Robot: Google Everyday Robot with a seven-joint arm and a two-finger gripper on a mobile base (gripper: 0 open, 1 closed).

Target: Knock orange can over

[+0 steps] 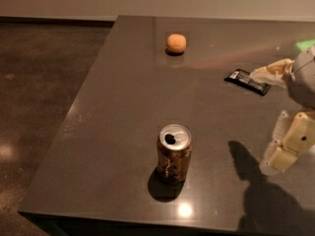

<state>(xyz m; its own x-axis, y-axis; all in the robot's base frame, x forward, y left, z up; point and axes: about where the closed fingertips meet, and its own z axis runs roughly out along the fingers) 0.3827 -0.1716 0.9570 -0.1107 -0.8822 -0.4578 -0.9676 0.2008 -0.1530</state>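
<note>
The orange can (pixel 173 153) stands upright on the dark grey table (pixel 123 107), near its front edge. It has an orange-brown mottled body and a silver top with an open pull-tab hole. My gripper (pixel 262 122) comes in from the right edge of the camera view, hovering above the table to the right of the can and well apart from it. Its two pale fingers (pixel 288 144) are spread wide and hold nothing. Its shadow (pixel 248 163) falls on the table between it and the can.
A round orange fruit (pixel 176 43) lies at the back of the table. A flat black wrapped bar (pixel 247 81) lies at the right, just beside the upper finger. The table's left edge drops to a brown floor (pixel 39 82).
</note>
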